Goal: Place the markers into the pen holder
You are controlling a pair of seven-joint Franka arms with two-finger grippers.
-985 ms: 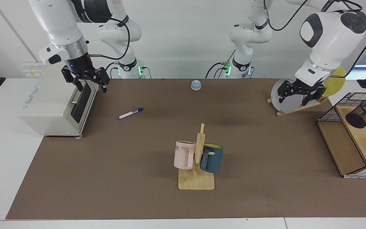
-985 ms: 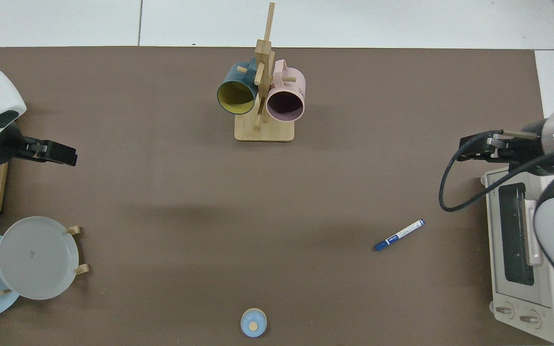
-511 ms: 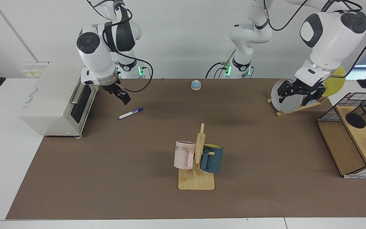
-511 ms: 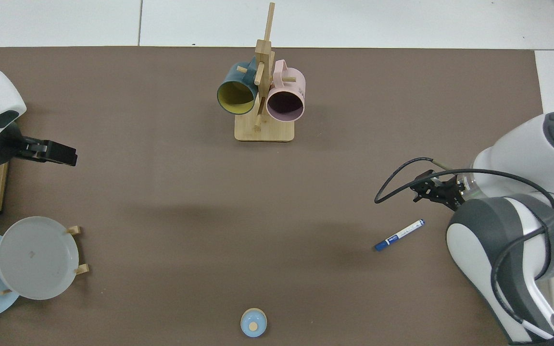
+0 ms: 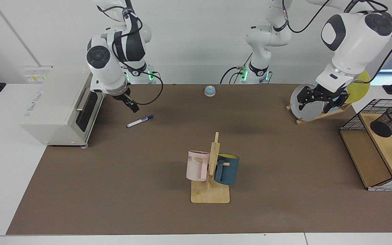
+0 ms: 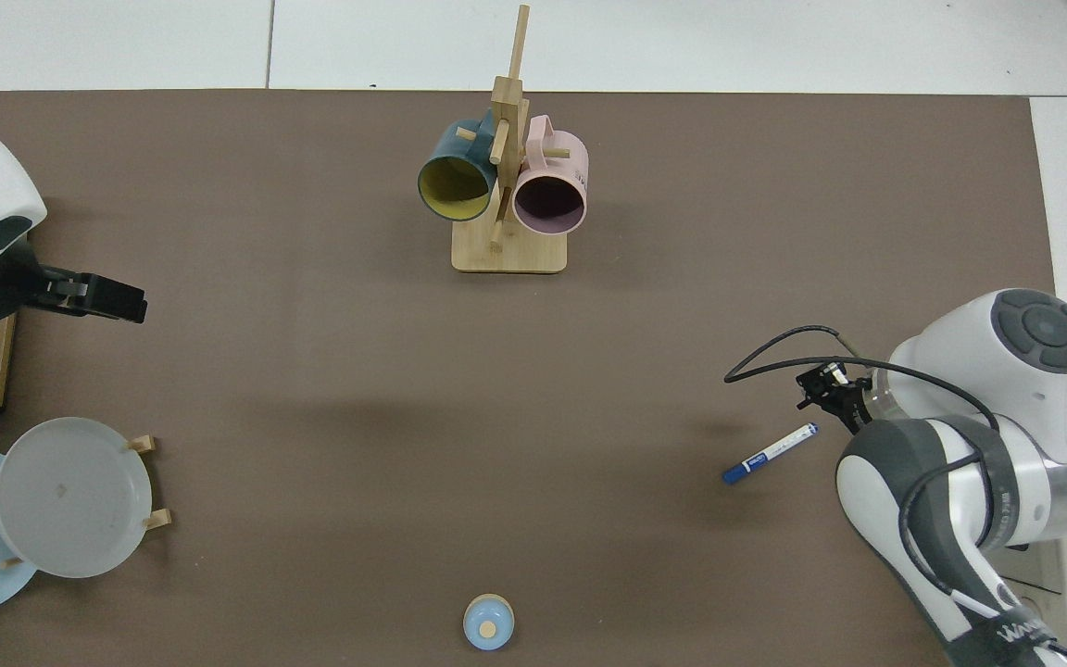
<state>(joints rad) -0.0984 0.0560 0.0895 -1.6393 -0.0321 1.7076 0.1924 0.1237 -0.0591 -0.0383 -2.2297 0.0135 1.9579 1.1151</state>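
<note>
Bright, even overhead light; soft faint shadows on the mat (image 5: 114, 190); sharp focus.

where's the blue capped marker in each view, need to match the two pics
Facing view: the marker lies flat on the mat at upper left, just below the right gripper.
Top view: the marker lies at lower right, beside that gripper.
Shared landmark: the mug rack, mid-table.
</note>
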